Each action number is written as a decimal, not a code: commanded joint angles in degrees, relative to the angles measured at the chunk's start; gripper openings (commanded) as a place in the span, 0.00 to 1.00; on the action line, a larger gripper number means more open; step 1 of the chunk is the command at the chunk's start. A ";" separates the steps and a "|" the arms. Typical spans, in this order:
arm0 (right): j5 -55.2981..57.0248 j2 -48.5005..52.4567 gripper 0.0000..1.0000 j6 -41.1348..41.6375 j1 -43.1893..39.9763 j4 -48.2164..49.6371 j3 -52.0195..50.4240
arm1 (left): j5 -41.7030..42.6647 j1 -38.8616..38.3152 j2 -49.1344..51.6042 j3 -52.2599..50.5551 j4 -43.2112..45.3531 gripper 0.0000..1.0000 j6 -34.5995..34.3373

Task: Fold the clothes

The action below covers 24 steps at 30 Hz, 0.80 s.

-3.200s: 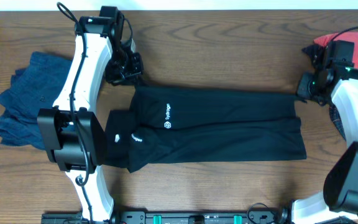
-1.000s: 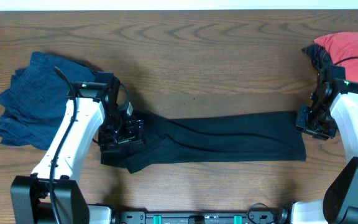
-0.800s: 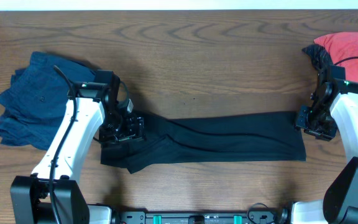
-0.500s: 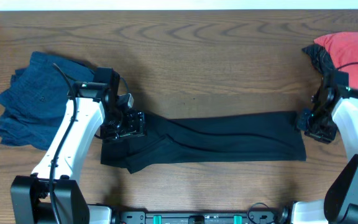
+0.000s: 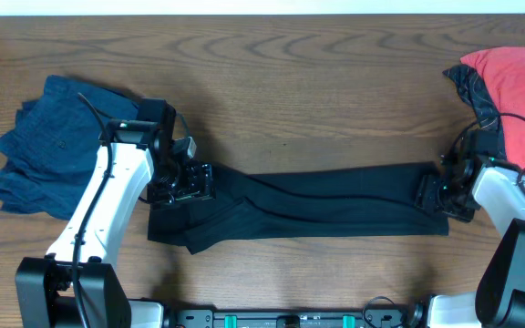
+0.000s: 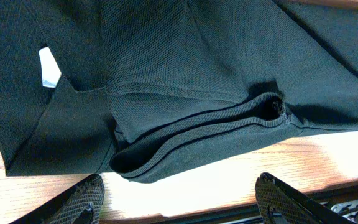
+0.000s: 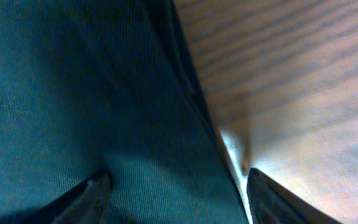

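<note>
Navy garment (image 5: 48,137): crumpled, far left of worktop (image 5: 317,82) | left fingers (image 6: 82,196): wide, empty, above shirt's ribbed edge | black shirt (image 5: 317,205): long folded band, centre | right fingers (image 7: 89,193): spread over shirt's right end, contact unclear | red garment (image 5: 518,82): cut off, right edge

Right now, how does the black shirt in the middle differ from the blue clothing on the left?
The black shirt is folded into a long, fairly flat strip across the middle, while the blue garment lies crumpled in a loose heap near the left edge. The black shirt looks longer and narrower, the blue garment rounder and bunched. Both are soft cloth resting on the wooden table.
</note>
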 commanded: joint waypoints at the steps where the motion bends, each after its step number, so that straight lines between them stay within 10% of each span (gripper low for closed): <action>1: -1.16 -0.57 0.67 -0.28 -0.22 2.58 -2.84 | 0.13 0.13 -0.20 -0.28 -0.11 0.80 -0.11; 4: -3.67 -0.57 0.60 -0.31 -0.22 6.01 -5.22 | 0.13 0.13 -0.20 -0.28 -0.11 0.80 -0.11; 8: -3.82 -0.57 0.01 -0.28 -0.22 6.78 -5.53 | 0.13 0.13 -0.20 -0.28 -0.13 0.80 -0.11; 24: 8.66 -3.19 0.01 7.65 -3.74 -4.74 13.90 | 0.13 0.13 -0.20 -0.26 1.88 0.80 -0.37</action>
